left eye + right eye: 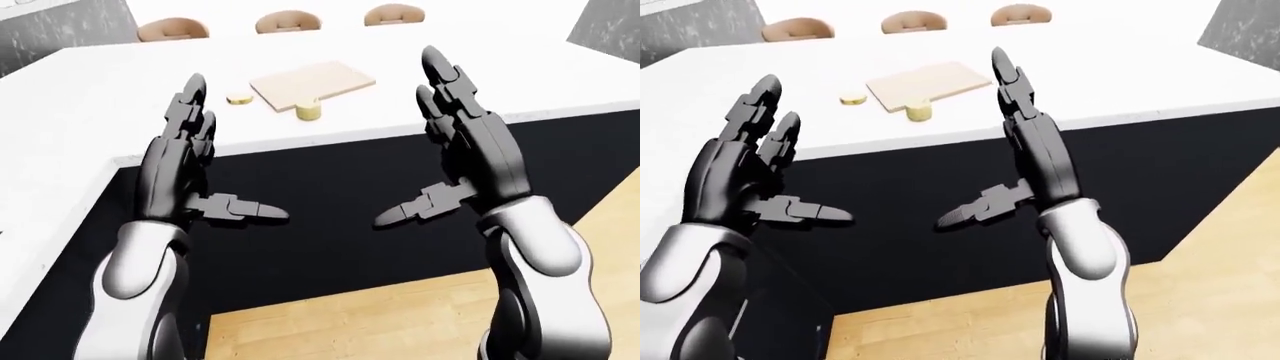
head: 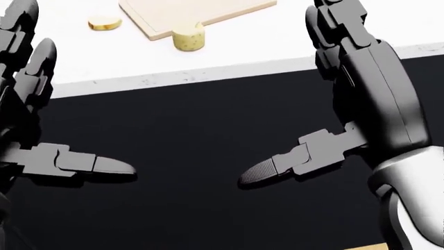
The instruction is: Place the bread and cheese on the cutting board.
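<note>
Cheese (image 1: pixel 309 111): a small yellow cylinder touching the cutting board's near edge, on the counter rather than on the board.
Bread (image 1: pixel 238 98): a flat round slice just left of the board, apart from it.
Cutting board (image 1: pixel 311 82): pale wood, lying flat, nothing on top.
My left hand (image 1: pixel 190 169): fingers spread wide, holding nothing.
My right hand (image 1: pixel 465 157): likewise spread, holding nothing.
In the way: both my hands are raised between me and the white counter (image 1: pixel 90 112), well short of the food.
Room: black counter side (image 1: pixel 330 217), wooden floor (image 1: pixel 360 322), three chair backs (image 1: pixel 288 21) beyond the counter.
</note>
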